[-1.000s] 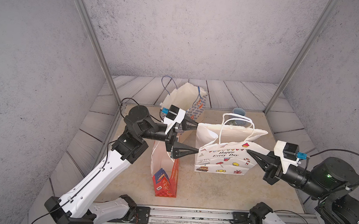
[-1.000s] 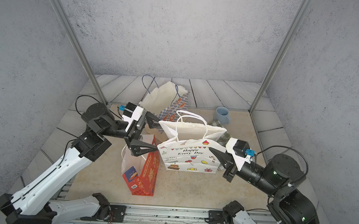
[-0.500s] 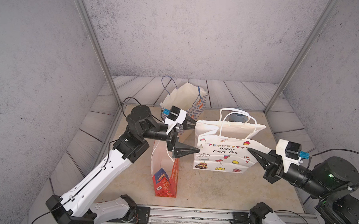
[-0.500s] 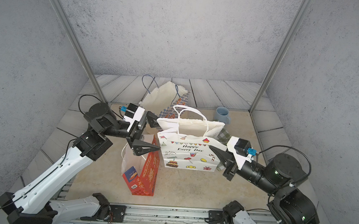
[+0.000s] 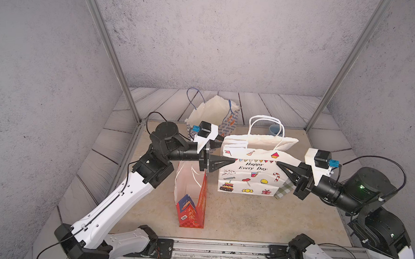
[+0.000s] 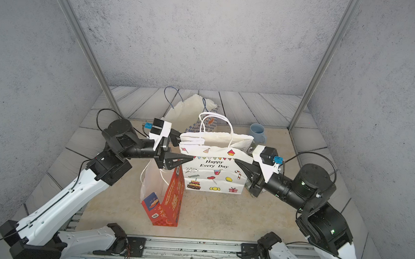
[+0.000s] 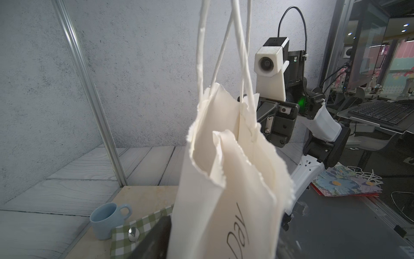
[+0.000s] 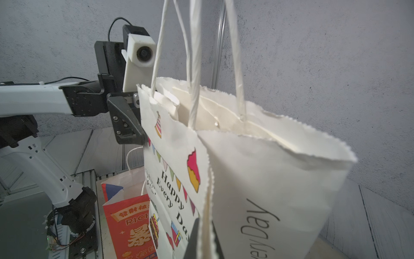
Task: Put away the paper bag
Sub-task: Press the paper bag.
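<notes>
Three paper bags, one mug, one checked cloth, one spoon and two grippers are counted. The white paper bag, printed "Happy Every Day", is taken as the landmark. It is seen upright over the middle of the table, between the two grippers, with its two handle loops standing up.

At its left end the left gripper is found with jaws apart, one finger before the printed face and one behind. Whether paper is pinched cannot be told.

Left of it and nearer the front, a red bag is stood open, partly covered by that gripper. Behind its left corner a blue-patterned bag is leaned, its lower half hidden.

Behind its right end a pale blue mug is partly masked in the top left view, but plainly seen in the top right. A checked cloth is mostly hidden by that end, and a spoon is laid on it.

At its right edge the right gripper is pressed together on the paper fold.
</notes>
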Controlling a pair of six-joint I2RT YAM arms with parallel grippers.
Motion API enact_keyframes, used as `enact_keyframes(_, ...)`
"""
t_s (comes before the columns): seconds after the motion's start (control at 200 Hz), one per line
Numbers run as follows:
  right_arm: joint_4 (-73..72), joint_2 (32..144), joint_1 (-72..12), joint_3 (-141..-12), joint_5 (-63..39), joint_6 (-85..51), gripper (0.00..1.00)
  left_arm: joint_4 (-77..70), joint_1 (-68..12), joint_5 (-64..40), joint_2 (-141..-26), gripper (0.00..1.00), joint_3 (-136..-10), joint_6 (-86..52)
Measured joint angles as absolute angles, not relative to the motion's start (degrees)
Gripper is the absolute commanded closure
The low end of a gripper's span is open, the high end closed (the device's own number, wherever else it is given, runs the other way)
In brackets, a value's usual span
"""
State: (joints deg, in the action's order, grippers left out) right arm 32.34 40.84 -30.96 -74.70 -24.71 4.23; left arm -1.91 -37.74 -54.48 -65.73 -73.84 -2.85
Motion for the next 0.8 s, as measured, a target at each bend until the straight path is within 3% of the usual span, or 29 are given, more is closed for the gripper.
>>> enact_keyframes(0.801, 32.69, 42.39, -30.96, -74.72, -22.15, 0.56, 0.99, -3.01, -38.11, -51.0, -65.52, 0.74, -73.87, -2.72)
